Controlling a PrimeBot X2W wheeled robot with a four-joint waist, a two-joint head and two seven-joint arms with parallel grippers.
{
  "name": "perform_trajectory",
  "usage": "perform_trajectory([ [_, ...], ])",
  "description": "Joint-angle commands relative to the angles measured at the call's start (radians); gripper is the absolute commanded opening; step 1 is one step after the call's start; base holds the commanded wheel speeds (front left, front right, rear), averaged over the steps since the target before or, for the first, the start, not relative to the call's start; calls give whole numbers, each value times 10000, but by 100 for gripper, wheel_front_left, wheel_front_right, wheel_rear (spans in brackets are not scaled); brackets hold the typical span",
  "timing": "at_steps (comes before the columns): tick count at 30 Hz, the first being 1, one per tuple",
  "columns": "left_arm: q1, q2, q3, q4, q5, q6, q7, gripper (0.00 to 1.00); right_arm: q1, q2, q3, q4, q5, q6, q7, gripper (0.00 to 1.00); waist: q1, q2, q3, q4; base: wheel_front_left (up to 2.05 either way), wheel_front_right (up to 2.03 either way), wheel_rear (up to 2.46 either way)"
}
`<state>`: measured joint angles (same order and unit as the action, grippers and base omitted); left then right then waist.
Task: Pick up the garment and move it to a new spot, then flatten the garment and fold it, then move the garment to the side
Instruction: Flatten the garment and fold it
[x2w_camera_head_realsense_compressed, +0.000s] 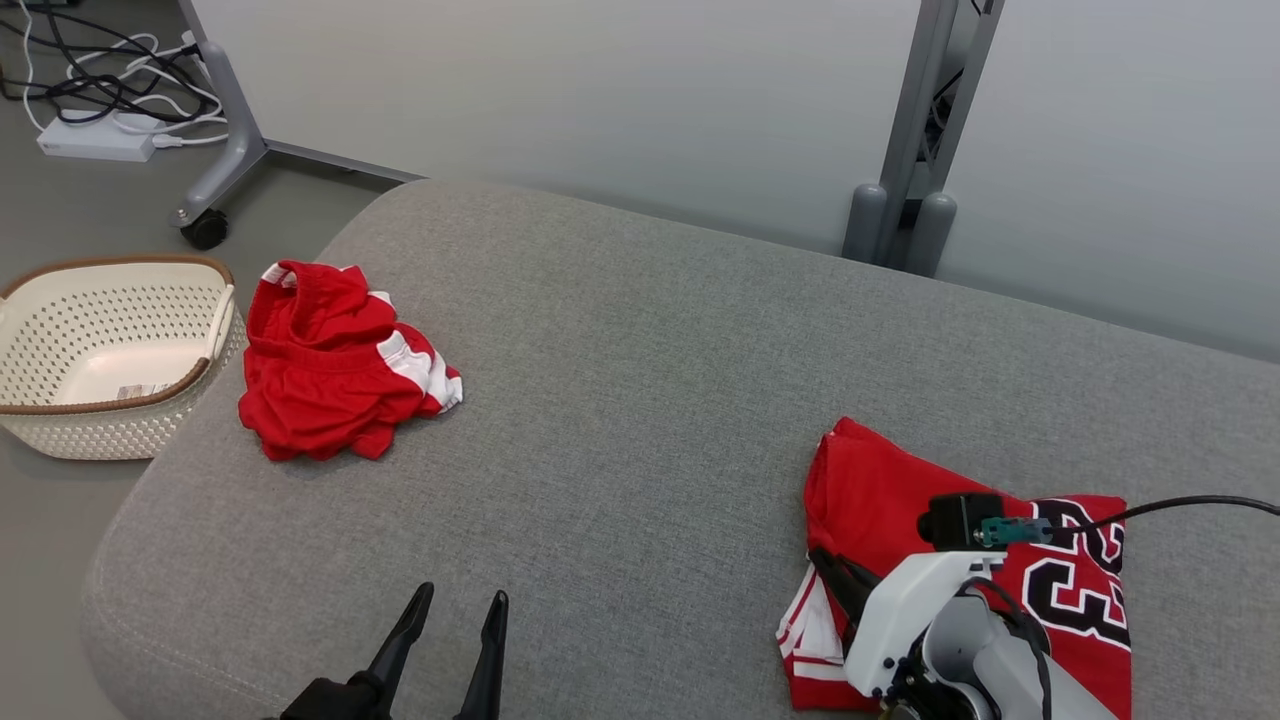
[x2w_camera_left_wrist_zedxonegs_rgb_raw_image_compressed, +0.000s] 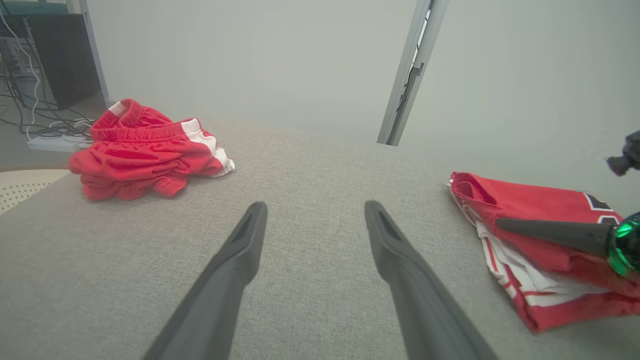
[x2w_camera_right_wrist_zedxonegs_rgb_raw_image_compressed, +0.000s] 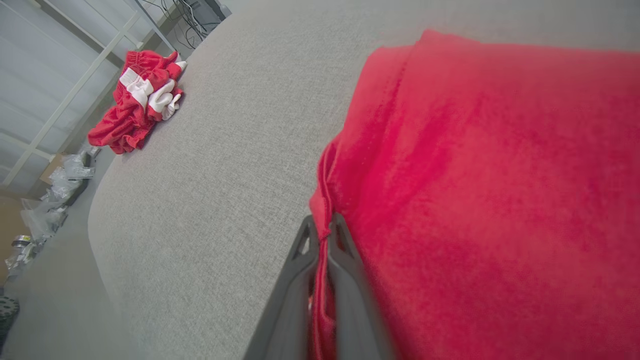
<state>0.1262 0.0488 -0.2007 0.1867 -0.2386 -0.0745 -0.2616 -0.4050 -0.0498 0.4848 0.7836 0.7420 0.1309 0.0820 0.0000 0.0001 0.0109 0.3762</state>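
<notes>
2 red clothes lie on the grey cushion (x2w_camera_head_realsense_compressed: 650, 350): the folded garment (x2w_camera_head_realsense_compressed: 880, 490) at near right, its left edge pinched in the right gripper (x2w_camera_right_wrist_zedxonegs_rgb_raw_image_compressed: 324, 225), and crumpled shorts (x2w_camera_head_realsense_compressed: 330, 370) at far left; the left gripper (x2w_camera_head_realsense_compressed: 461, 595) sits near, fingers spread wide, empty

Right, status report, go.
Left gripper open over sofa. Right gripper shut on the shirt, folded, at its edge. Crumpled shorts well apart, by the basket.

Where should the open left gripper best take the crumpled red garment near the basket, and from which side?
Probably its raised waistband ridge, approached from the near side and above by the left gripper. The crumpled red garment lies heaped on the grey cushion, and that ridge stands up, so the jaws can close around it.
</notes>
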Motion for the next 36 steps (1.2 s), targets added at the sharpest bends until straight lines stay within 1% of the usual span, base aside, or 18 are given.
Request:
perform_trajectory([
  [1,-189,36,17,4,-59,43,-38,100,-105,-28,109,96,129,-4,-116,10,0,-1,-3,-10,0,0,0],
  [2,-177,36,17,11,-74,66,-39,100,-163,-29,247,195,241,-4,-195,48,0,-1,-8,-25,0,0,0],
  [3,-169,35,17,18,-85,83,-37,100,-215,-26,357,260,364,-4,-352,100,0,-1,-20,-47,0,0,0],
  [9,-101,35,134,-58,-57,167,-39,100,-590,-43,852,72,1172,-4,-1456,100,0,-1,-166,-457,0,0,0],
  [13,-10,36,197,-99,-54,221,-37,100,-915,-47,741,184,997,-4,-2442,100,0,-1,-302,-975,0,0,0],
  [16,-2,35,276,-146,-169,305,-39,100,-1173,-160,528,365,472,-4,-3021,100,0,-1,-358,-1450,0,0,0],
  [19,-47,41,427,-291,-957,540,-37,100,-1222,-432,214,341,-5,-4,-3325,100,0,-1,-385,-1962,0,0,0],
  [20,-80,33,423,-321,-1054,613,-37,100,-1203,-515,87,316,-158,-4,-3380,100,0,-1,-393,-2140,0,0,0],
  [24,-222,39,353,-397,-1099,858,-37,100,-895,-863,-568,39,-1053,-4,-3485,100,0,-1,-419,-2807,0,0,0],
  [26,-281,36,353,-395,-1053,908,-37,100,-667,-1003,-1039,-436,-1683,-4,-3488,100,0,-1,-427,-3138,0,0,0],
  [30,-324,36,421,-350,-929,983,-37,100,203,-1060,-1991,-1587,-3028,-4,-3487,100,0,-1,-455,-3678,0,0,0],
  [32,-348,38,425,-350,-864,1001,-39,100,701,-1014,-2403,-2168,-3574,-4,-3487,100,0,-1,-479,-3846,0,0,0],
  [36,-336,39,377,-337,-773,1037,-37,100,1764,-951,-3137,-3238,-4276,-4,-3490,100,0,-1,-554,-4010,0,0,0],
])
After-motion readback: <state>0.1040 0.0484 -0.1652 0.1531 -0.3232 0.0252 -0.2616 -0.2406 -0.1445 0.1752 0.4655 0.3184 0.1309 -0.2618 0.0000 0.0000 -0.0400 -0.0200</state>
